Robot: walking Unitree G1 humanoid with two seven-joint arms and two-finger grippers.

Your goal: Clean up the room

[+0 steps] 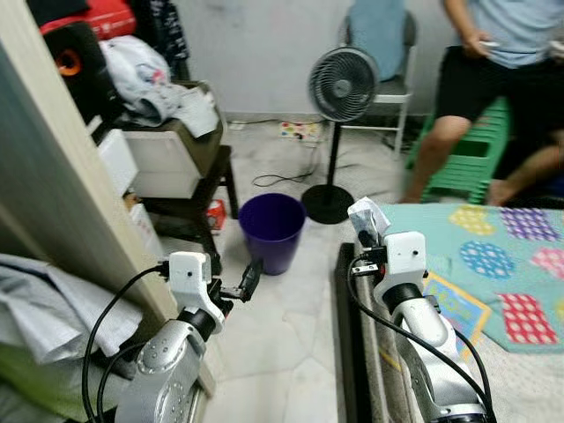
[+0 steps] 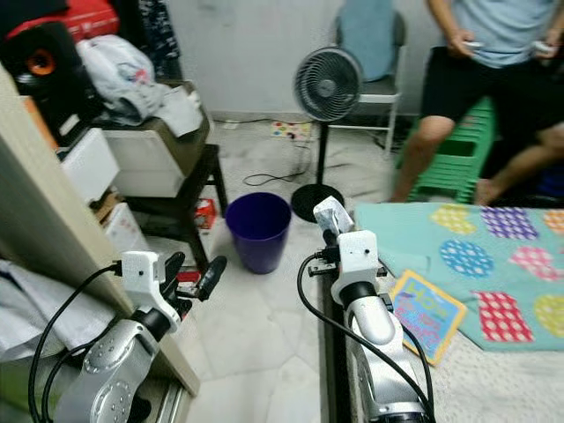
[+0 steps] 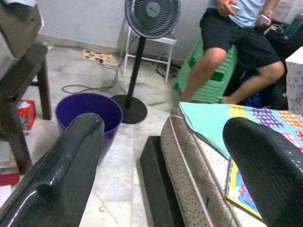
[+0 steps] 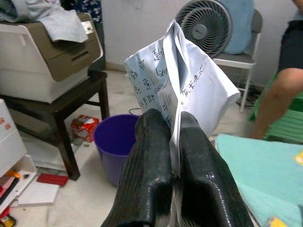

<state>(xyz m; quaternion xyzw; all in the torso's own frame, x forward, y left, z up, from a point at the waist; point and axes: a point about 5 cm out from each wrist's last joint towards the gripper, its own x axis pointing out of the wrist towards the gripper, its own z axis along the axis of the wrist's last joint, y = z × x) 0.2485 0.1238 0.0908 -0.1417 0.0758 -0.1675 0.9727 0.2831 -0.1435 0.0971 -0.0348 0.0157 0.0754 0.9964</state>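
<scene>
My right gripper [image 4: 175,137] is shut on a crumpled sheet of white paper [image 4: 182,82] covered in handwriting. It holds the paper [image 1: 368,216] up above the bed's left edge, to the right of a purple waste bin [image 1: 271,231] that stands open on the tiled floor. My left gripper [image 1: 251,280] is open and held out high over the floor, just short of the bin [image 3: 90,111], with nothing between its fingers [image 3: 61,175].
A pedestal fan [image 1: 339,123] stands behind the bin, cables trailing on the floor. A dark stand with a printer [image 1: 172,150] is on the left. A person [image 1: 493,79] sits by green stools. The bed [image 1: 493,264] with a colourful book [image 1: 454,304] is to the right.
</scene>
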